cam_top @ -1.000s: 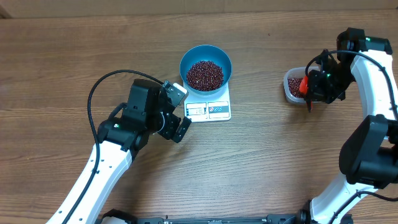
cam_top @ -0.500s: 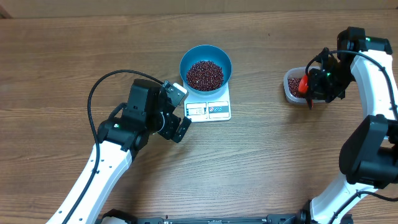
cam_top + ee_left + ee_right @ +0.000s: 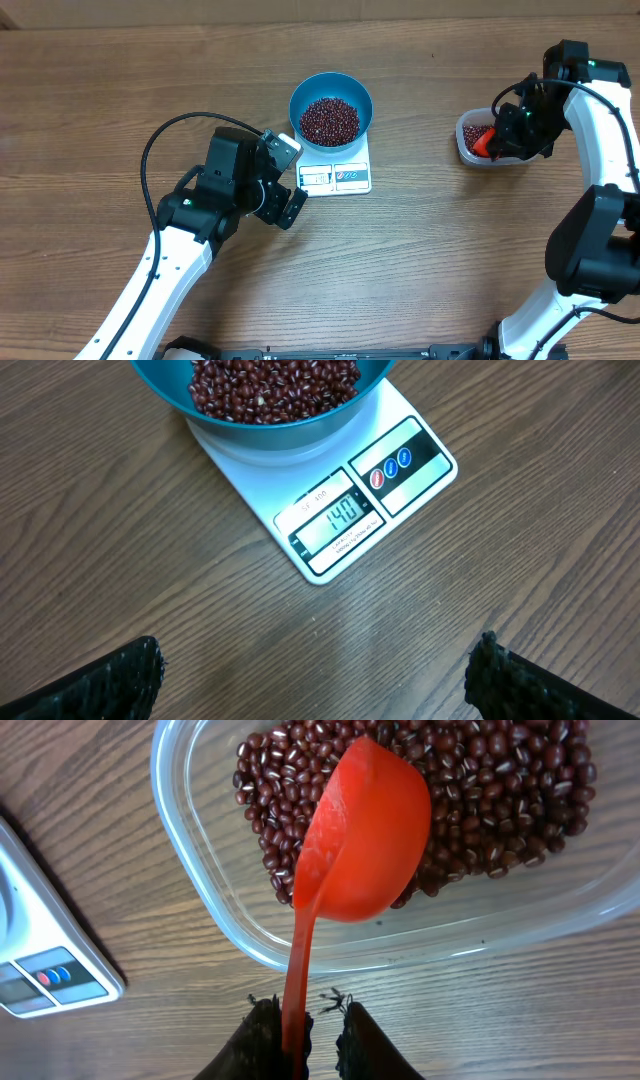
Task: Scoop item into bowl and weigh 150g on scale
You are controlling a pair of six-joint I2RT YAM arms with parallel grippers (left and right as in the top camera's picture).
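The blue bowl [image 3: 296,100] stands on the white scale [image 3: 340,177] and holds a heap of red-brown beans [image 3: 330,120]. In the left wrist view the scale [image 3: 395,490] shows 140 under the bowl [image 3: 260,432]. My left gripper [image 3: 292,180] hovers wide open just left of the scale, nothing between its fingers [image 3: 318,660]. A red scoop [image 3: 365,830] lies bowl-down on the beans [image 3: 500,790] in the clear tub [image 3: 200,890]. Its handle runs back between the jaws of my right gripper [image 3: 318,1010]. The handle rests against the left finger, with a gap to the right finger.
The clear tub [image 3: 470,135] sits at the right of the table, under my right arm [image 3: 600,120]. A corner of the scale [image 3: 50,970] shows at the left of the right wrist view. Bare wood lies between the scale and the tub.
The right jaws have parted from the scoop handle, and the scoop has settled lower into the tub. The left arm has not moved.
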